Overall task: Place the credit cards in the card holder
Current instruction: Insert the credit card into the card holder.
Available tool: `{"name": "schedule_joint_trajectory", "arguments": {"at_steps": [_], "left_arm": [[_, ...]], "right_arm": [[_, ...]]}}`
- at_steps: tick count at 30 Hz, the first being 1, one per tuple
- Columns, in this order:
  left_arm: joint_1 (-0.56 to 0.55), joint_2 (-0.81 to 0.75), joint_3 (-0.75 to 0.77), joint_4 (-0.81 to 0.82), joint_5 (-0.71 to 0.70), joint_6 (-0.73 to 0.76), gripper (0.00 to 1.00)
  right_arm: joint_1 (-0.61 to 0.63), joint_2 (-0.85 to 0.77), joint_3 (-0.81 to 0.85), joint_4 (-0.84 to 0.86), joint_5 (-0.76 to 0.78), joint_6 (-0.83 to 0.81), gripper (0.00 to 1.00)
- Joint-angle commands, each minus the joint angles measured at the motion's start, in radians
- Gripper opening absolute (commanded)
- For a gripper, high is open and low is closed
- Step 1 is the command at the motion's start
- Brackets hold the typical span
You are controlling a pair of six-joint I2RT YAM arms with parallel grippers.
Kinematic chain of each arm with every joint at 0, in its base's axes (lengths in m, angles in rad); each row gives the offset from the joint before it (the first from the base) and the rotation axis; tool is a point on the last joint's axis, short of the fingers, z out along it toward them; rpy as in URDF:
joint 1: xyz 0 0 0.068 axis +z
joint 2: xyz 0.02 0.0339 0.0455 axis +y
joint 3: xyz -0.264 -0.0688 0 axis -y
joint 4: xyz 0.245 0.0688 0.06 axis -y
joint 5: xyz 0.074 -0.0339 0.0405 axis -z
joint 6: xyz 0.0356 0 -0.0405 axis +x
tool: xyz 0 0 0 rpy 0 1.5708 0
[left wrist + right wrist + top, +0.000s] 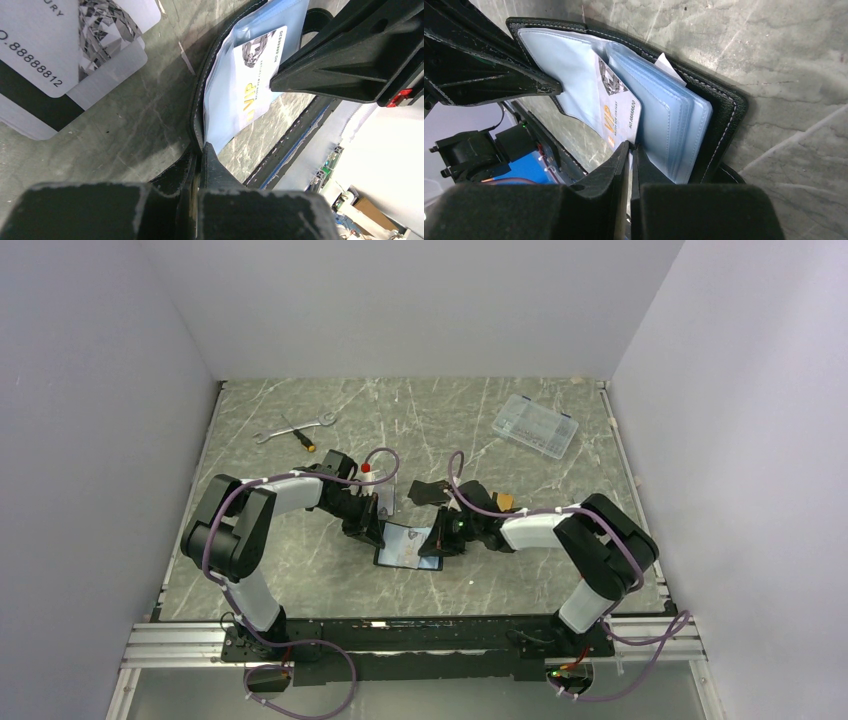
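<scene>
With left end effector [201, 149] pinching the card holder [196, 107] rim and right end effector [630, 148] clamped — apparently — on the card [616, 107] corner, could jam it askew in the sleeve [569, 67] if pushed tilted.

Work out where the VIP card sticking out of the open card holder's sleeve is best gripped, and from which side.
Grip the VIP card by its exposed end, fingers on its two flat faces, since it is thin and its other end sits under the pale blue sleeve. Come from the side that end points to, in line with the sleeve, as the right gripper does.
</scene>
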Motion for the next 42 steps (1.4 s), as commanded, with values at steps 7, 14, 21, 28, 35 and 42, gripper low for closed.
{"name": "schedule_joint_trajectory", "arguments": {"at_steps": [7, 14, 21, 28, 35, 42], "left_arm": [[0.000, -0.036, 0.005, 0.012, 0.007, 0.003, 0.01], [-0.001, -0.030, 0.008, 0.012, 0.015, 0.002, 0.05], [-0.001, -0.030, 0.012, 0.010, 0.019, 0.003, 0.11], [-0.001, -0.029, 0.022, -0.001, 0.020, 0.007, 0.26], [0.001, -0.042, 0.035, -0.022, -0.006, 0.018, 0.26], [0.004, -0.053, 0.038, -0.026, -0.009, 0.022, 0.23]], "right_arm": [[0.035, 0.087, 0.035, -0.012, 0.042, 0.011, 0.05], [0.051, 0.107, 0.071, -0.019, 0.057, 0.022, 0.04], [0.070, 0.136, 0.145, -0.069, 0.056, -0.009, 0.04], [0.095, 0.154, 0.174, -0.054, 0.031, -0.009, 0.20], [0.072, 0.042, 0.128, -0.129, 0.075, -0.030, 0.30], [0.050, -0.013, 0.122, -0.181, 0.097, -0.046, 0.16]]}}
